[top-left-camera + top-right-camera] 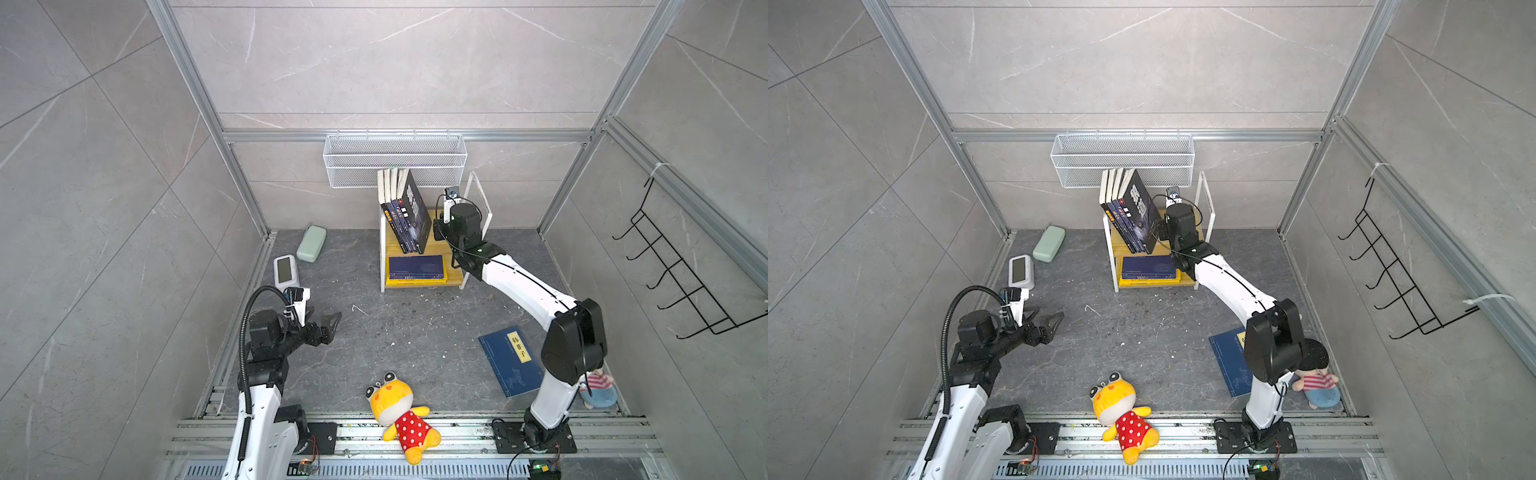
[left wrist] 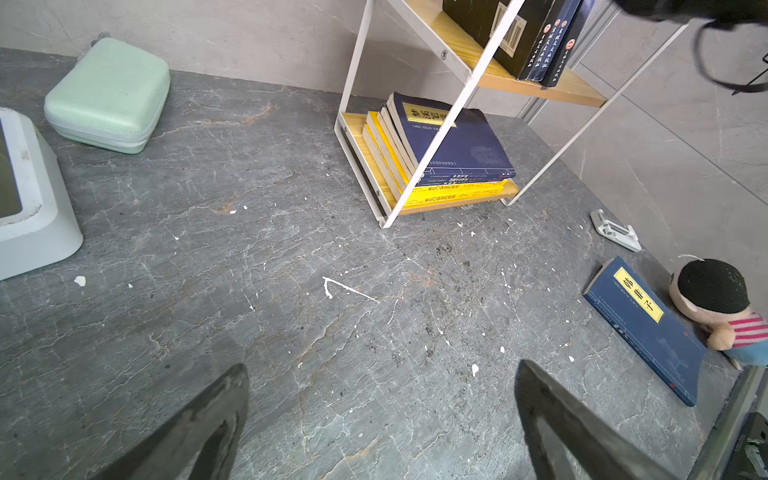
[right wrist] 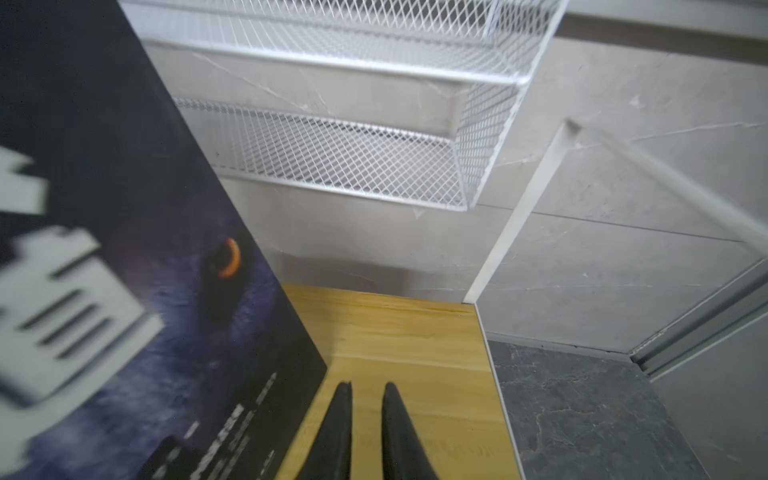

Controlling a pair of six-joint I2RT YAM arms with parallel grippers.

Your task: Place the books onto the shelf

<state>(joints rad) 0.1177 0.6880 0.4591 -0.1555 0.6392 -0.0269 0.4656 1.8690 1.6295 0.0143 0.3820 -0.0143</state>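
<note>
Right wrist view: right gripper (image 3: 367, 385), nearly closed, empty, hung over the shelf (image 3: 395, 332) beside the books (image 3: 124, 299); left gripper (image 2: 381, 366) spread wide.

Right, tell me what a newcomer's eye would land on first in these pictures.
The yellow plush frog in a red spotted dress, lying across the front rail, is the brightest thing. Next comes the shelf at the back wall, where a row of dark books leans on the top board with the right hand beside them. A blue book lies flat on the table by the right arm.
</note>
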